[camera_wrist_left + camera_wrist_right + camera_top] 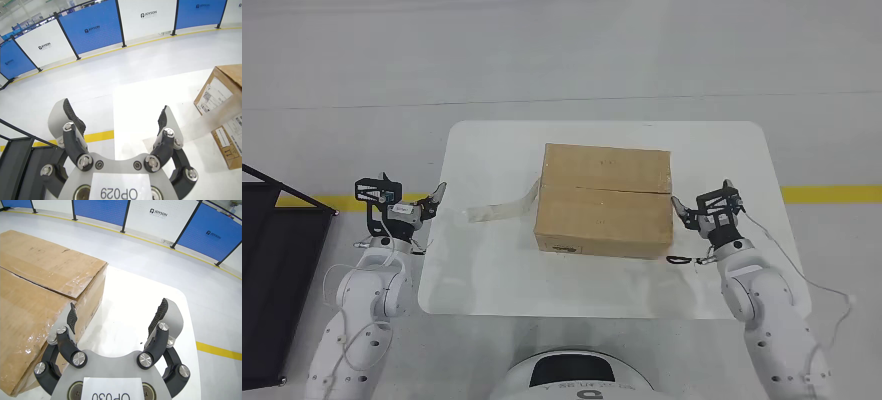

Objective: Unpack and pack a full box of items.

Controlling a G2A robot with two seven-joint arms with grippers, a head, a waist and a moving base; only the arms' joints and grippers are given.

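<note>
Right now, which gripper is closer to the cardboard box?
The right gripper, close beside one end of the box; the left gripper stands apart at the opposite edge of the table, beyond the tape strip.

You have a white table [482,280] with rounded corners in front of you. One closed cardboard box [604,200] sits on it, near the middle. A strip of clear tape [497,210] runs from the box's left end out over the tabletop.
</note>
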